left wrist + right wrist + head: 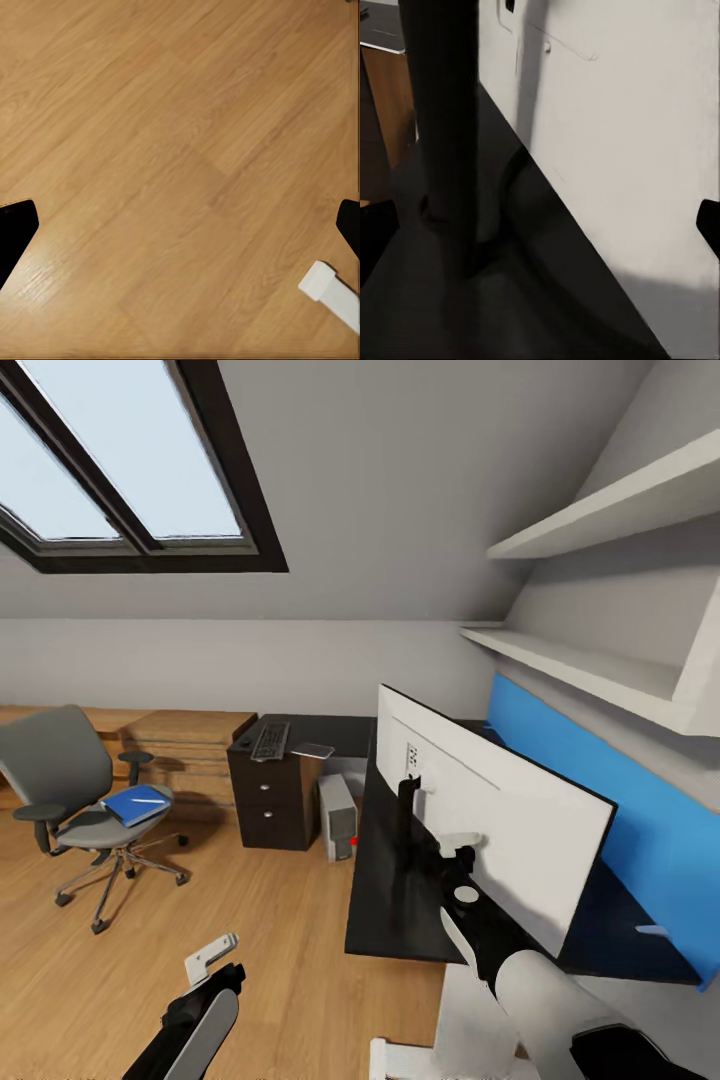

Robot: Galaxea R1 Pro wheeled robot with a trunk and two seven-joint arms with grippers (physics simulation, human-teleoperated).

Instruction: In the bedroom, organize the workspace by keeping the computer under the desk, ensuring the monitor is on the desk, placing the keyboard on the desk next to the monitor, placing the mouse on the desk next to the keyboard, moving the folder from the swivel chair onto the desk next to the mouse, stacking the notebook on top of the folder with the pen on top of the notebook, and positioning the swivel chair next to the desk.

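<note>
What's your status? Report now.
Left gripper open, over bare floor. Right gripper open, at the monitor stand on the desk. Folder on the chair.

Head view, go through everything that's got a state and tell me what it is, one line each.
monitor: upright on the desk, white back showing.
keyboard: flat on the desk's far end.
computer: standing on the floor by the drawers.
folder: lying on the swivel chair seat.
pen: on the folder.
right gripper: at the monitor's stand; fingers unclear.
left gripper: over bare floor.
</note>
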